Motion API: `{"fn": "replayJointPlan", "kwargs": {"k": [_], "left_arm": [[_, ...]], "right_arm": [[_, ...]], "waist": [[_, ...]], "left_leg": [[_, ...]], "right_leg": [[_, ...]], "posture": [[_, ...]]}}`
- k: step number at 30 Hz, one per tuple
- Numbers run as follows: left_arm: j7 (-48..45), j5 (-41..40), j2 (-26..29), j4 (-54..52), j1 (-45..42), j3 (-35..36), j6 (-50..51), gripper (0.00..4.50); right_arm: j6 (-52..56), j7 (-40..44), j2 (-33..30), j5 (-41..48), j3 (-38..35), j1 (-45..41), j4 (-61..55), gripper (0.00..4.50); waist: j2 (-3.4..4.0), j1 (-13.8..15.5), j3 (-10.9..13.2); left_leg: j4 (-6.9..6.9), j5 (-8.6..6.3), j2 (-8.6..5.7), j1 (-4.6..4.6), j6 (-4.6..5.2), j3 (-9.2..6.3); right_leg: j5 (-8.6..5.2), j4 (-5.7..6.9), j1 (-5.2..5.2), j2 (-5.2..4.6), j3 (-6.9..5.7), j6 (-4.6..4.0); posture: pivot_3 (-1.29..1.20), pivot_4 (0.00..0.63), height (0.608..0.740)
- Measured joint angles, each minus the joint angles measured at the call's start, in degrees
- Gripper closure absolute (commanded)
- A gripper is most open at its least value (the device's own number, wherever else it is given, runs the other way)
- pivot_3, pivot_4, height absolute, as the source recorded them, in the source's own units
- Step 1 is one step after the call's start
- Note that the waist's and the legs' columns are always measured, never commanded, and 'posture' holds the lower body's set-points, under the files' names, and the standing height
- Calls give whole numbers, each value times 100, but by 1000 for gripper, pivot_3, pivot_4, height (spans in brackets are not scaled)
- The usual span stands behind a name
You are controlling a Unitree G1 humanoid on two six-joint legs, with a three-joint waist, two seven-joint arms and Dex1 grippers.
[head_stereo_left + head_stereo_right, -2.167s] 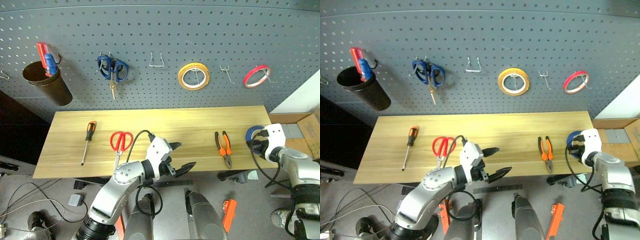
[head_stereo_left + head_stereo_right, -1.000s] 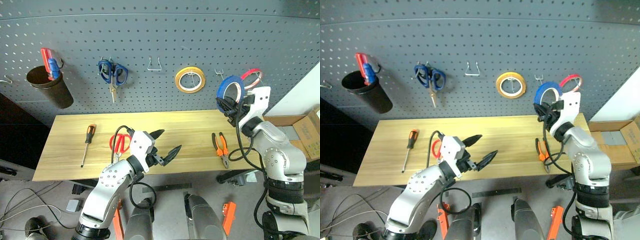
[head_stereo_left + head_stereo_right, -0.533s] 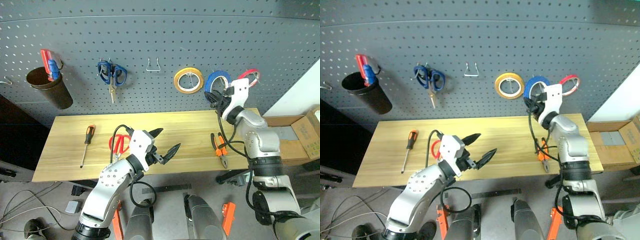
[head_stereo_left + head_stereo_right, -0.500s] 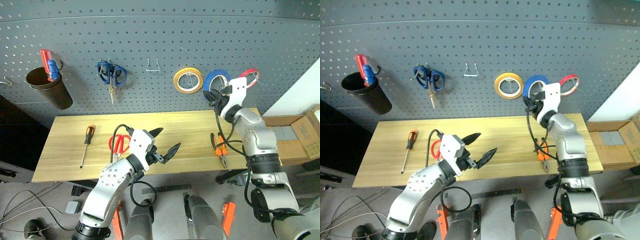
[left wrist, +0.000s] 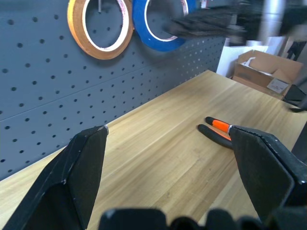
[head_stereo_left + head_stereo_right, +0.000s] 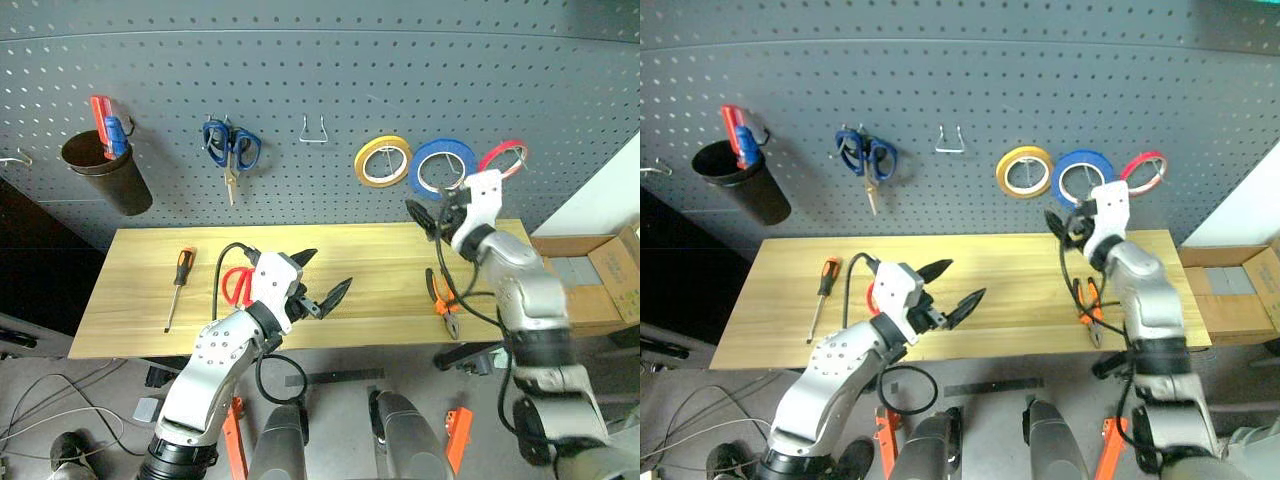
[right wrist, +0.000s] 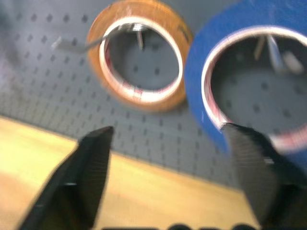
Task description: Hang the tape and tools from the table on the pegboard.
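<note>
Blue tape ring [image 6: 442, 168], thin flat hoop with white core, hangs face-out on the perforated grey pegboard [image 6: 320, 90], just above the right gripper [image 6: 432, 213], fingers spread, empty. Left gripper [image 6: 322, 279] released, over the plank table [image 6: 370, 265]; orange-handled pliers [image 6: 442, 296] lie below the right gripper, jaws toward the near edge.

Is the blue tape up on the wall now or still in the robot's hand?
On the wall. The blue tape hangs on the pegboard; the right gripper is open below it.

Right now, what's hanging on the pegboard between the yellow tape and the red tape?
The blue tape hangs there, between the yellow tape and the red tape, as the left eye view shows.
</note>
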Motion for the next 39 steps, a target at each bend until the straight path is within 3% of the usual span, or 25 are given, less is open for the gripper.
{"fn": "replayJointPlan", "kwargs": {"k": [3,5,8,17,21,39], "left_arm": [[-75,18,225,53,226,133,-43,167],[-141,20,307,148,285,189,-54,167],[-477,20,553,211,282,106,-120,167],[-726,13,607,217,319,-58,4,167],[-699,14,597,95,424,-98,64,167],[-597,13,555,-288,541,-161,389,167]], "right_arm": [[1238,-105,-345,553,-392,1117,-1474,17],[1781,-202,-390,747,-574,1445,-1779,17],[2310,-364,-718,502,-178,1611,-1555,17],[2371,-722,-338,-199,607,459,428,17],[2235,-852,-188,-438,745,287,824,17],[1625,-1034,164,-1225,959,-199,2502,17]], "waist": [[-2,0,-5],[-2,-35,-5],[-6,-102,-6],[-10,-164,-3],[-10,-132,-3],[-9,-35,-1]], "left_leg": [[-2,-1,5,5,0,-6],[1,0,7,16,0,5],[2,0,9,37,1,17],[1,10,12,24,16,16],[-9,1,12,10,8,15],[-6,0,12,11,4,15]], "right_leg": [[-20,0,4,4,-5,17],[-17,2,6,4,4,12],[-24,-4,13,4,11,-25],[-18,1,10,11,10,-28],[-26,-5,5,9,8,15],[-31,-4,1,11,9,-3]], "posture": [[-150,255,740],[-153,256,740],[-146,261,740],[-124,270,740],[-122,267,740],[-95,279,740]]}}
